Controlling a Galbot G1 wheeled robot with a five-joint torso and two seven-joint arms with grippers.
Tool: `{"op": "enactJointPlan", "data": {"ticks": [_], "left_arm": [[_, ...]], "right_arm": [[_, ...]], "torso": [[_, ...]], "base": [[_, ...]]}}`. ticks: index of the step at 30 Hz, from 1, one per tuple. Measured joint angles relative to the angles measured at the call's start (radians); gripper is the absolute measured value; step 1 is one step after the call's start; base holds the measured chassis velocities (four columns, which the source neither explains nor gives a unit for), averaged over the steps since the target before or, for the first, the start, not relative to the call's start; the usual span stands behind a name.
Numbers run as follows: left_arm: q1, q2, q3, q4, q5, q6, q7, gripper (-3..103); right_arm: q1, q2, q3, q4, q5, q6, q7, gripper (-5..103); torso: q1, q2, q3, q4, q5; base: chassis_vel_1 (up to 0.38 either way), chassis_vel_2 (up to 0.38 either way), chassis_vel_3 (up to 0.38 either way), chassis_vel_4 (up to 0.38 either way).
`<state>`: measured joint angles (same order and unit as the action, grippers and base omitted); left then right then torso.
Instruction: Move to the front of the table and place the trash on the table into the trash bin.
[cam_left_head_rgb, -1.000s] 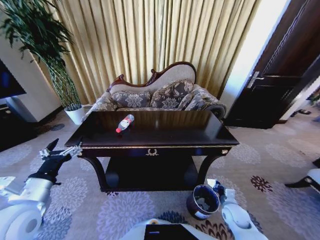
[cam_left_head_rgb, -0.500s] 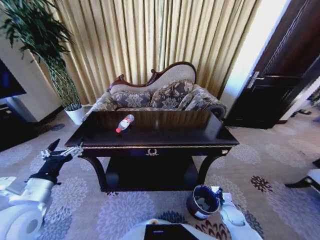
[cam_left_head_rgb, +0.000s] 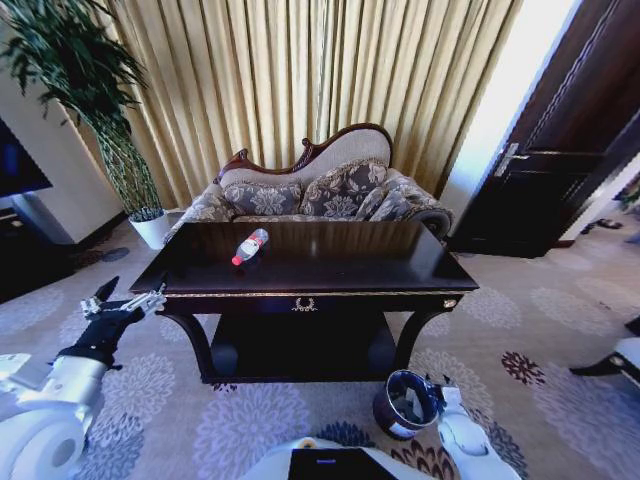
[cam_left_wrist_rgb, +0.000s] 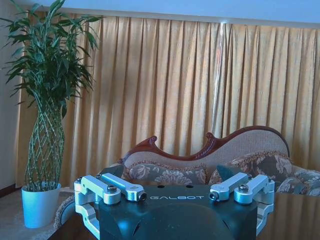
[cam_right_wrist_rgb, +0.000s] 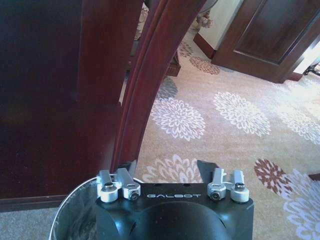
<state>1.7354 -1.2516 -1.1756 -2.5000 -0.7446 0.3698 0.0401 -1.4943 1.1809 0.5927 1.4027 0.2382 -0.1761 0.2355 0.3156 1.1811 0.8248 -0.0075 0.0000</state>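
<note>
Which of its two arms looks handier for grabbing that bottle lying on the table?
Probably the left. The bottle lies on the table's left half, and the left tool hovers open beside that end. The right tool sits low by the trash bin.

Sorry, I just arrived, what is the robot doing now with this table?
The robot stands before the large dark glossy wooden table. A small clear plastic bottle with a red label lies on the tabletop, untouched. The right gripper hangs open by the rim of the small round dark trash bin on the carpet. The left gripper waits open beside the table's left end.
</note>
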Motion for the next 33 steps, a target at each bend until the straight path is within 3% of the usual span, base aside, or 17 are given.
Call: {"op": "enactJointPlan", "data": {"ticks": [2,5,7,17,27,33], "left_arm": [[0.001,-0.001,-0.001,0.000,0.000,-0.001,0.001,100],[0.001,-0.001,-0.002,0.000,0.000,-0.001,0.001,100],[0.000,-0.001,-0.002,0.000,0.000,-0.001,0.001,100],[0.000,-0.004,-0.004,0.000,-0.001,-0.002,0.002,100],[0.000,-0.004,-0.004,0.000,0.002,-0.006,0.006,100],[0.000,-0.009,-0.004,0.000,0.002,-0.026,0.012,100]], "right_arm": [[-0.004,0.003,0.001,0.004,0.002,0.000,0.000,78],[-0.005,0.004,0.002,0.006,0.003,0.000,0.000,83],[-0.006,0.006,0.003,0.009,0.005,0.000,0.000,97],[-0.025,0.000,0.023,0.073,0.061,0.008,-0.007,100],[-0.077,-0.049,0.108,0.495,0.263,0.045,-0.036,100],[-0.137,-0.082,0.147,0.787,0.321,-0.002,-0.053,100]], "torso": [[0.000,0.000,0.000,0.0000,0.0000],[0.000,0.000,0.000,0.0000,0.0000],[0.000,0.000,0.000,0.0000,0.0000],[0.000,0.000,0.000,-0.0001,0.0002],[0.000,0.000,0.000,0.0001,-0.0001],[0.000,0.000,0.000,0.0000,-0.0001]], "base": [[0.000,0.000,0.000,0.000],[0.000,0.000,0.000,0.000],[0.000,0.000,0.000,0.000],[0.000,0.000,0.000,0.000],[0.000,0.000,0.000,0.000],[0.000,0.000,0.000,0.000]]}}
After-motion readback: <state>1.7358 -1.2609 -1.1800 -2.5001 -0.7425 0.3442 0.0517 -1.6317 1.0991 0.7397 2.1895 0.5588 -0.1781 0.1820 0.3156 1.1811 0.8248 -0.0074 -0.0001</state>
